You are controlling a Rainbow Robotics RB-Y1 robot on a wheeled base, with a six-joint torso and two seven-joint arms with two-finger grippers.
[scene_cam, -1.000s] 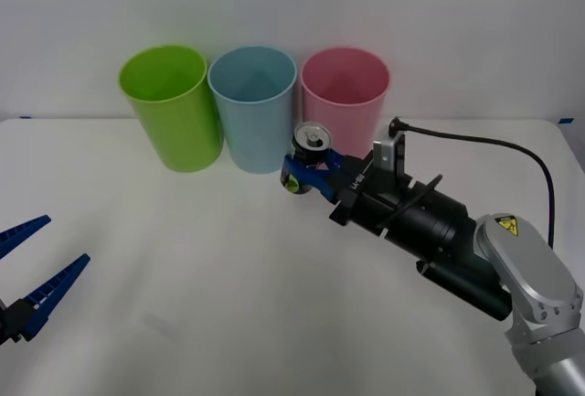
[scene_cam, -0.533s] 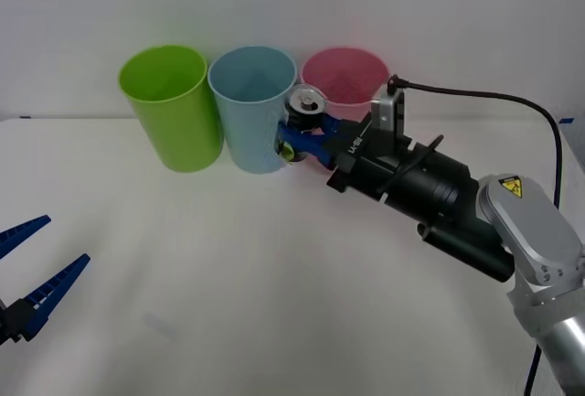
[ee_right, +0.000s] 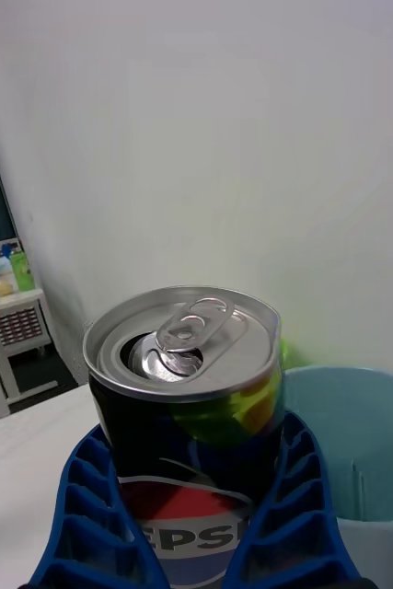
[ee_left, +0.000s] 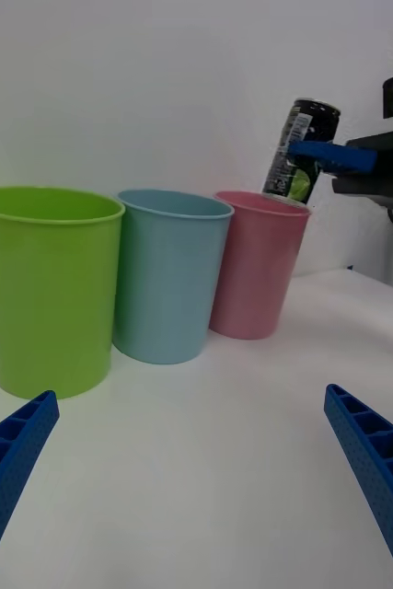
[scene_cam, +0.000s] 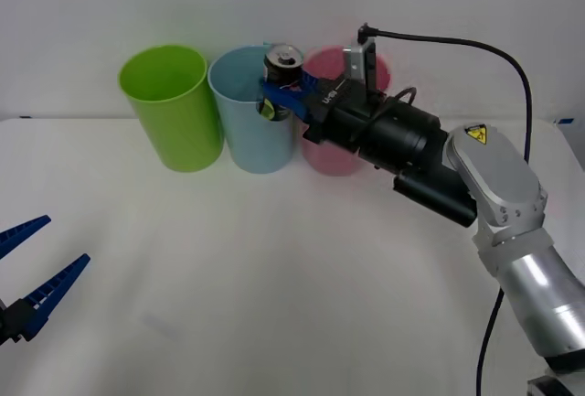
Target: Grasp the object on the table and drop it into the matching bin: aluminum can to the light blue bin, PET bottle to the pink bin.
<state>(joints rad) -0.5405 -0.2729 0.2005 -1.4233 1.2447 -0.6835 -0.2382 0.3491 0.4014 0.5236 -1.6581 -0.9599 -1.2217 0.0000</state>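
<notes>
Blue-fingered right claw is clamped on the aluminum can, held above the light blue bin's rim beside the pink bin; left claw waits spread apart over the desk

Aluminum can: small, silver top with pull tab, dark label with green and red marks, roughly upright, held above right rim of light blue bin. Pink bin upright, just right. Both on far white table.
</notes>
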